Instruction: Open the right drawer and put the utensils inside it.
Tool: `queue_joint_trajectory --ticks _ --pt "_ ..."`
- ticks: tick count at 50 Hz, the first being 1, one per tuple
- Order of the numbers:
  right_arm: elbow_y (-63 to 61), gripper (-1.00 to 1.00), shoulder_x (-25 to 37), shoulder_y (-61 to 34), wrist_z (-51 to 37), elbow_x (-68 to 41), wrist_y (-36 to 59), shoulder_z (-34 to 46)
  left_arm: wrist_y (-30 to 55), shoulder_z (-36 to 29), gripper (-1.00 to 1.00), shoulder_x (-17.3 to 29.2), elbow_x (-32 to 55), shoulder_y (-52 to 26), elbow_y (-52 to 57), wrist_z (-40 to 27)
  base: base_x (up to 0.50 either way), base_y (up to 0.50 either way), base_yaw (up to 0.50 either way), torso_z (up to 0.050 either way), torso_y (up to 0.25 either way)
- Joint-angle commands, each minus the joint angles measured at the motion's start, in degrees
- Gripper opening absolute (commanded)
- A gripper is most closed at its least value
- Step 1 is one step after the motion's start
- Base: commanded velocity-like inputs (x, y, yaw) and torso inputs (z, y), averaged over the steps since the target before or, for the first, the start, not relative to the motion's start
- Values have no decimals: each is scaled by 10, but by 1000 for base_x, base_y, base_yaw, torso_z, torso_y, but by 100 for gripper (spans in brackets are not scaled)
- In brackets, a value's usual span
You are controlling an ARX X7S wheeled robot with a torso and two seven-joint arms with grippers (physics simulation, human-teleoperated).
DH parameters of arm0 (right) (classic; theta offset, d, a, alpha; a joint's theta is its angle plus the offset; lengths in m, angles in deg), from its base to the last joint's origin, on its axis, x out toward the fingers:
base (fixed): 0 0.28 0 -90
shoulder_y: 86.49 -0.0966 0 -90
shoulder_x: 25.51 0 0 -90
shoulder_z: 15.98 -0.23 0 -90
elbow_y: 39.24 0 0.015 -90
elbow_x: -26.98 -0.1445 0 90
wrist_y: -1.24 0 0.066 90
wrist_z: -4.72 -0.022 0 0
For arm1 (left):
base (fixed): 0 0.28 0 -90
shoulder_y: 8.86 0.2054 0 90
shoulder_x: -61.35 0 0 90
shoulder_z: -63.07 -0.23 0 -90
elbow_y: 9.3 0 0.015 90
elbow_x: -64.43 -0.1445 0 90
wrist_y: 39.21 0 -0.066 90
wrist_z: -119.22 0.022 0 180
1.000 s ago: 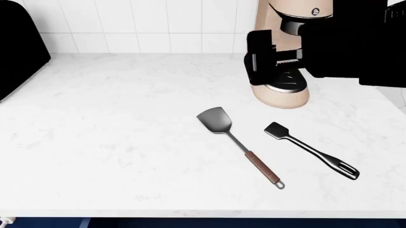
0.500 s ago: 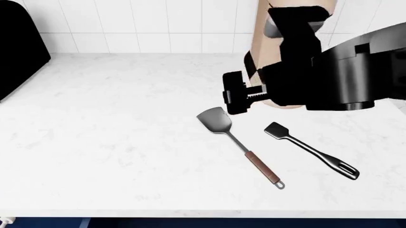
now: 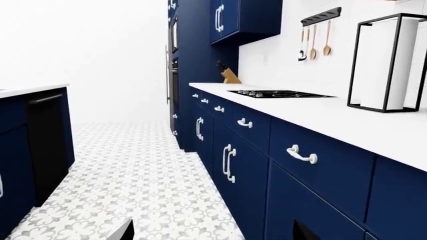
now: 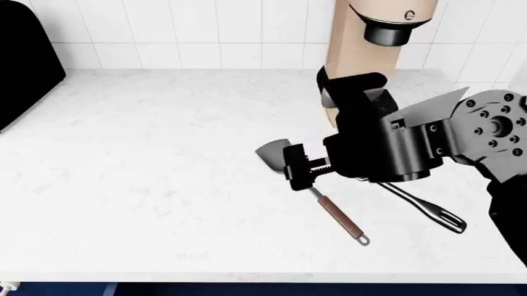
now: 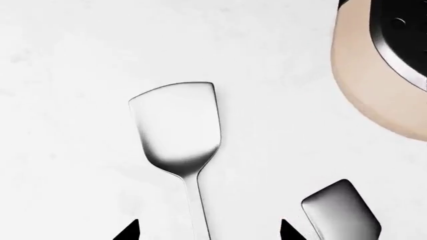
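While the white marble counter (image 4: 148,185) fills most of the head view, its surface carries a black object at the upper left edge and three things in the right half of the frame: a tall beige coffee machine (image 4: 362,55) at the upper right against the white tiled wall (image 4: 189,31), and the two utensils lying flat below it. Across the centre right reaches the right gripper (image 4: 298,171), its black jaws spread wide and holding nothing, poised over the neck of the grey metal spatula (image 4: 337,216), whose blade (image 5: 177,125) sits whole in the middle of the right wrist view with the fingertips (image 5: 127,232) on either side of its shaft at the bottom edge. Just right of it lies the black spatula (image 4: 428,213), partly hidden by the arm. Along the right side of the left wrist view runs a row of navy drawer fronts (image 3: 320,165) with white handles, all closed; which of them is the right drawer I cannot tell. Only dark tips of the left gripper (image 3: 213,235) show at the bottom edge, spread wide and holding nothing.
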State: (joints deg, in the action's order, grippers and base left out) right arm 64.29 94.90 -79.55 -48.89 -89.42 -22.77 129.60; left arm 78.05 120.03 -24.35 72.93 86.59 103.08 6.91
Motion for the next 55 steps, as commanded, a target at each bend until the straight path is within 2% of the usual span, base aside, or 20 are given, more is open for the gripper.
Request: queue_joint_trajectory --ticks 1,38,39,55 --pt "13 100 -14 28 24 44 5 26 -13 1 100 1 -11 -5 -9 7 0 0 0 0 0" --pt "74 100 -37 119 167 197 -26 99 -89 -2 100 0 -53 -30 -44 29 2 1 2 -1 0" --pt "72 -100 -36 117 171 201 -25 101 -89 -2 100 0 -54 -30 -45 30 13 3 5 0 0" --pt "50 -100 -26 119 167 193 -24 99 -91 1 100 2 -61 -39 -42 40 3 1 3 -3 0"
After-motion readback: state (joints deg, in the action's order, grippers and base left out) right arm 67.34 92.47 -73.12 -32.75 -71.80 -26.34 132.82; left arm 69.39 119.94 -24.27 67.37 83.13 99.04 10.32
